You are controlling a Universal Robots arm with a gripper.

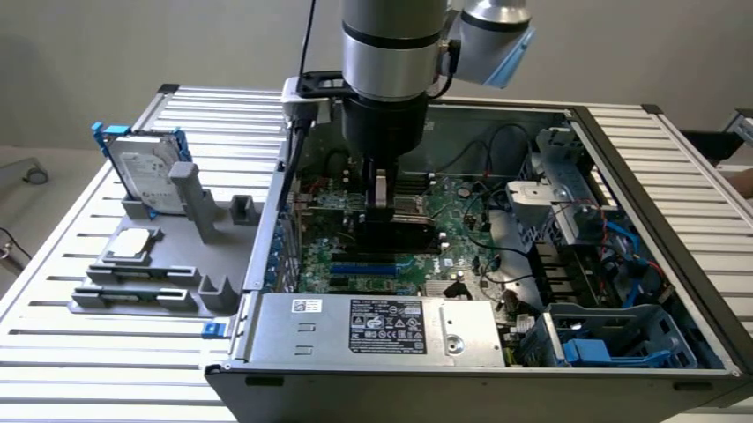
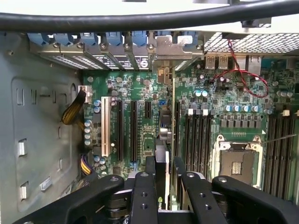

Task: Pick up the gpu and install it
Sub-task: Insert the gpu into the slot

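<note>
The gripper [image 2: 164,164] is clamped narrowly on the gpu [image 2: 164,128], which it holds edge-on over the motherboard [image 2: 140,84] inside the computer case [image 1: 471,392]. I cannot tell whether the card is seated. If its edge misses the slot, or its silver bracket [image 2: 175,49] catches the rear frame, pressure could bend either one. The case rests on a slatted aluminium table [image 1: 70,344], with a plain grey wall [image 1: 118,44] behind.

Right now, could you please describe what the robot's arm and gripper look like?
The arm is a silver-grey metal cylinder with a pale blue joint cap and a black wrist section. A thin black cable runs alongside. The gripper is black, with bolted linkage jaws.
</note>
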